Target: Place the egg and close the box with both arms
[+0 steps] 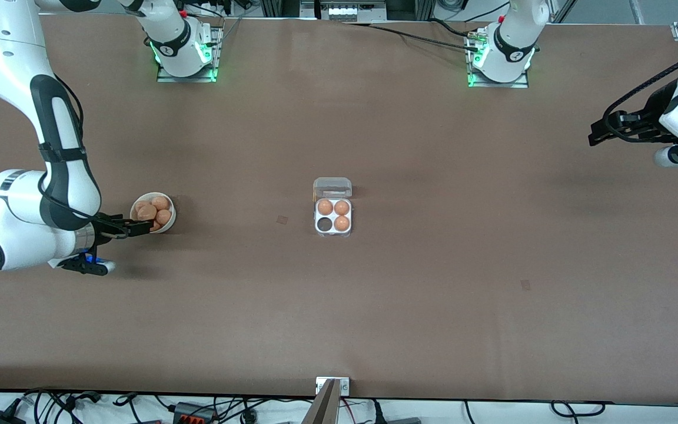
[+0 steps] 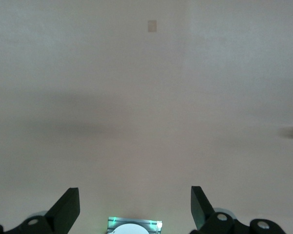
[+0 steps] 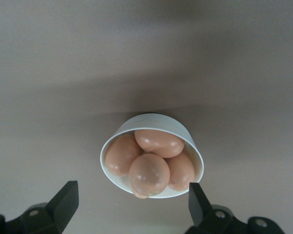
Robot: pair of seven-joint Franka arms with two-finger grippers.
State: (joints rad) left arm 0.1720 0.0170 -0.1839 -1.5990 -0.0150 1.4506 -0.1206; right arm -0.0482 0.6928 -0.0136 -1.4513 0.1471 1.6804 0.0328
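Note:
The clear box [image 1: 333,229] sits mid-table with its lid [image 1: 332,187] open. Three of its cells hold tan eggs, and the fourth cell [image 1: 323,224] shows dark. A white bowl [image 1: 168,222] toward the right arm's end holds several eggs [image 1: 160,203]. My right gripper [image 1: 139,227] is open well above the bowl. In the right wrist view the bowl [image 3: 156,122] and its top egg [image 3: 149,174] lie between and ahead of the open right gripper [image 3: 132,191]. My left gripper [image 1: 597,133] waits open over bare table at the left arm's end, and the left wrist view shows the gripper [image 2: 134,192] with nothing between its fingers.
The two arm bases [image 1: 186,56] [image 1: 499,59] stand along the table's edge farthest from the front camera. Small dark marks [image 1: 282,219] [image 1: 525,284] are on the brown tabletop. A metal mount [image 1: 332,387] sits at the nearest edge.

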